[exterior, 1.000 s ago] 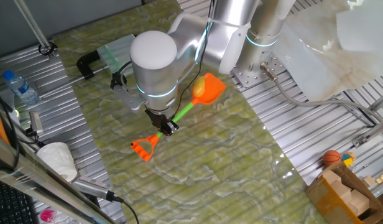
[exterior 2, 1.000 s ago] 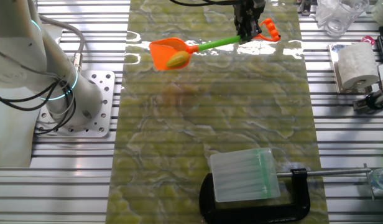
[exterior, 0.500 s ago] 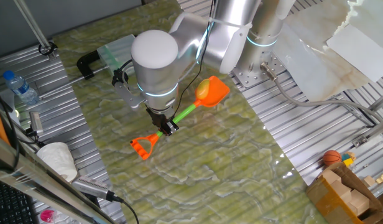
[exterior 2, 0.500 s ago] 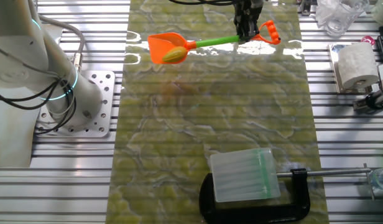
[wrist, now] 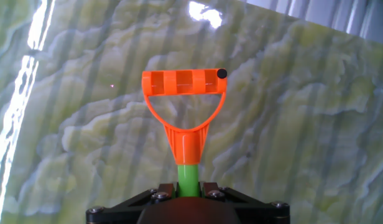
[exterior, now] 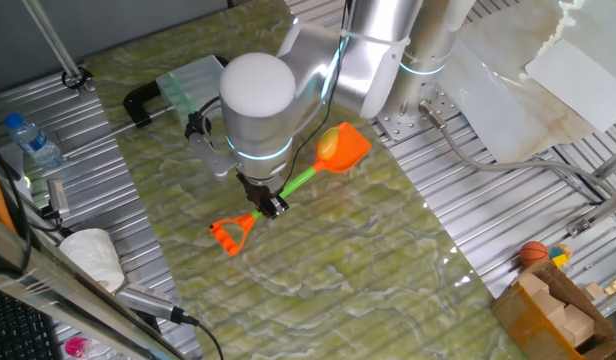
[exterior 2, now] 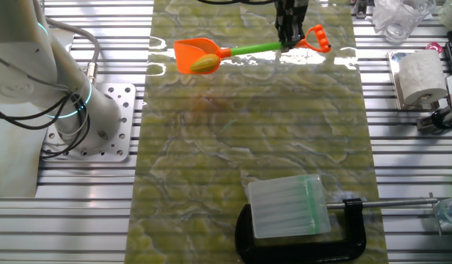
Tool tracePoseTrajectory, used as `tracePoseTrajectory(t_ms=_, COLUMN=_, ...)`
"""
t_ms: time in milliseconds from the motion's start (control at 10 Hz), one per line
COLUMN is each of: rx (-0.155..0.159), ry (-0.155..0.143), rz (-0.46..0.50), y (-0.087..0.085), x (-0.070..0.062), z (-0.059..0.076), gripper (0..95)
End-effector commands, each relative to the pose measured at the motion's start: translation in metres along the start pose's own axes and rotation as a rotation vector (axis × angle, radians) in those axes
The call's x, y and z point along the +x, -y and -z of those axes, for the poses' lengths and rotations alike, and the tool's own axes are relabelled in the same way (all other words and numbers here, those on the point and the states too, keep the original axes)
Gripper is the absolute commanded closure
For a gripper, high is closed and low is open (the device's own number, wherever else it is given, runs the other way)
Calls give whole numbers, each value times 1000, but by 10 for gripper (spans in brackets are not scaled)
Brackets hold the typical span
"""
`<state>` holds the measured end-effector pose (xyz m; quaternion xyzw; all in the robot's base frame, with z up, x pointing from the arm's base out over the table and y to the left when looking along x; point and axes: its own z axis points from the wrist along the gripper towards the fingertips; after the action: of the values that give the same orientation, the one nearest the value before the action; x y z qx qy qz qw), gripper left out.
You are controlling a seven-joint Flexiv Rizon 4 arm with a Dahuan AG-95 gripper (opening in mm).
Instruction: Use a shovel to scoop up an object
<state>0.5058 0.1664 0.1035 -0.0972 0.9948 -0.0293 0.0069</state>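
One arm, one claw [exterior: 271, 206], clamped on the green shaft of the one shovel [exterior: 296, 184], just ahead of the orange D-shaped end. Hand view: shaft [wrist: 189, 179] pinched between the two jaws at bottom edge, D-handle [wrist: 184, 99] beyond it over the green marbled counter [wrist: 316, 124]. Shovel held off the counter, roughly level in the other fixed view [exterior 2: 241, 51], blade toward the arm's base. One object [exterior: 330, 143], yellow-orange oval, lying in the orange scoop blade; also seen there in the other fixed view [exterior 2: 205, 64]. Elsewhere: one black C-clamp [exterior 2: 351, 227] holding one clear plastic box [exterior 2: 288, 207], one paper roll [exterior 2: 420, 77], one water bottle [exterior: 33, 140], one small orange ball [exterior: 533, 253] off the counter beside wooden blocks [exterior: 553, 300].
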Motion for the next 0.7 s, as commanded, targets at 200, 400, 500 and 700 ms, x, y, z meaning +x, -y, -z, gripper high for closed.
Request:
tracePoseTrajectory(t_ms=200, rx=-1, ry=1, rz=-40, y=1, x=1, z=1, gripper=950)
tracePoseTrajectory(t_ms=400, rx=-3, ry=32, rz=-48, y=4, x=5, z=3, gripper=950)
tracePoseTrajectory(t_ms=500, rx=0, ry=33, rz=-49, y=4, x=5, z=3, gripper=950)
tracePoseTrajectory(t_ms=700, rx=3, ry=46, rz=-47, y=4, x=6, z=3, gripper=950)
